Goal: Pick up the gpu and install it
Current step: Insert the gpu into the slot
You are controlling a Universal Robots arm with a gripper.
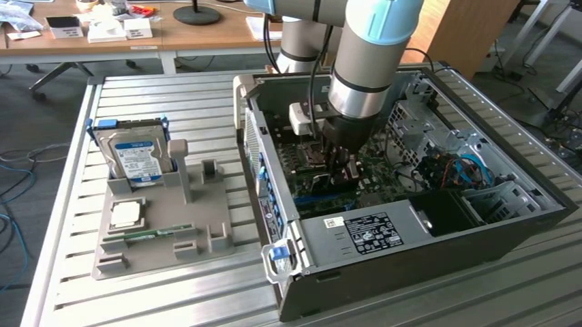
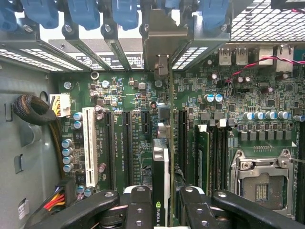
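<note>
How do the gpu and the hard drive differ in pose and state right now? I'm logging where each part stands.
The gpu is clamped edge-on in the gripper, down inside the computer case over the motherboard; the hard drive stands untouched in the grey holder outside the case. The gpu is mostly dark; the hard drive is silver with a blue label. Both stand on edge.

The arm (image 1: 364, 61) reaches straight down, its claw (image 2: 161, 202) clamped on something thin.
</note>
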